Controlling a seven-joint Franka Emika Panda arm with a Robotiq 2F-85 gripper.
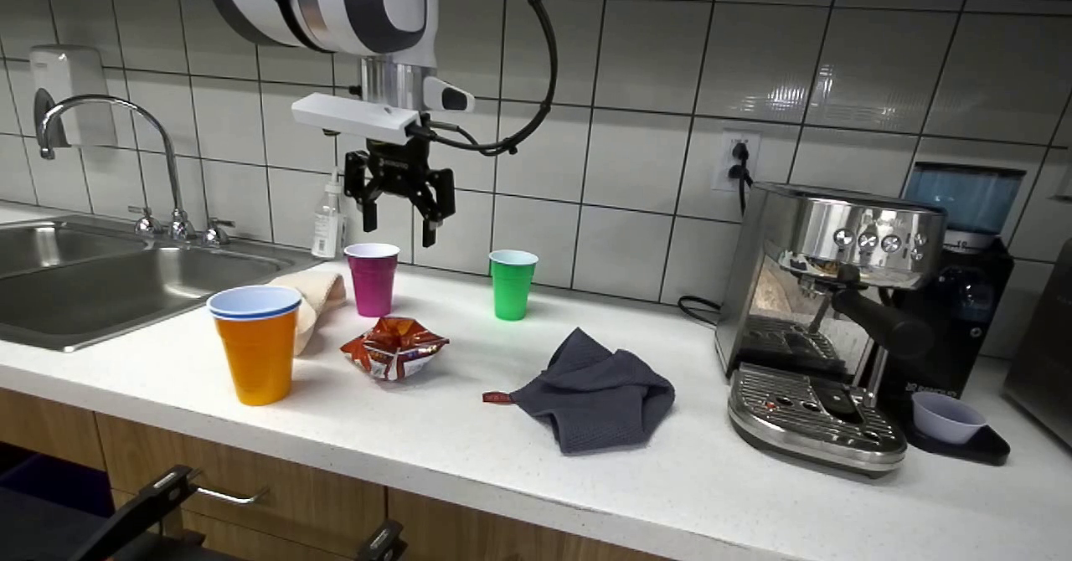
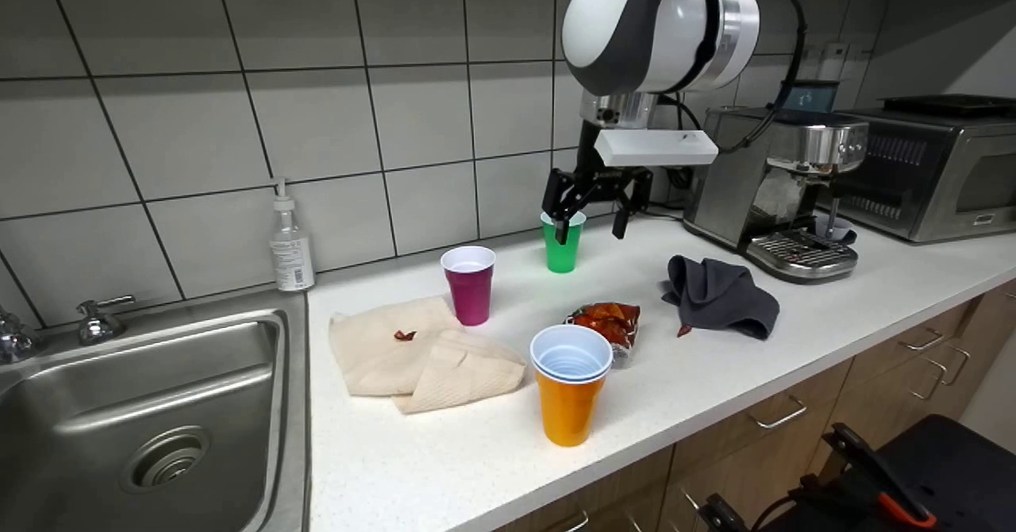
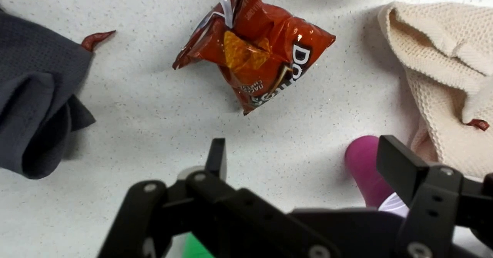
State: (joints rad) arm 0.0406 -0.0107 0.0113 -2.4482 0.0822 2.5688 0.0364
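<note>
My fingers [image 3: 217, 156]: spread wide along a nine-to-three line in the wrist view, nothing between them; I hang above the tabletop [image 3: 154, 111], touching none of the things on it.
Chip bag [image 3: 258, 46]: on the tabletop, toward eleven o'clock from the gap between my fingers in the wrist view; in both exterior views it shows at six o'clock, lower than me.
Bag's long axis: crumpled and roughly four-cornered, so only weakly marked; the wider span runs about nine to three, close to the line across my fingers.
Magenta cup [image 3: 362, 165]: upright, at three o'clock in the wrist view, partly hidden by my finger on that side; in an exterior view the cup [image 1: 373, 280] stands at seven o'clock, rim below that same finger and apart from it.
Nearer of the two: the magenta cup, not the bag.
Green cup [image 3: 195, 249]: near eight o'clock in the wrist view, mostly out of sight; upright at four o'clock in an exterior view [image 1: 512, 289].
Cloths: dark cloth [image 3: 34, 57] between nine and ten, beige cloth [image 3: 446, 92] at two o'clock, in the wrist view.
Orange cups [image 1: 255, 352]: nested, at nine o'clock from the bag in an exterior view.
</note>
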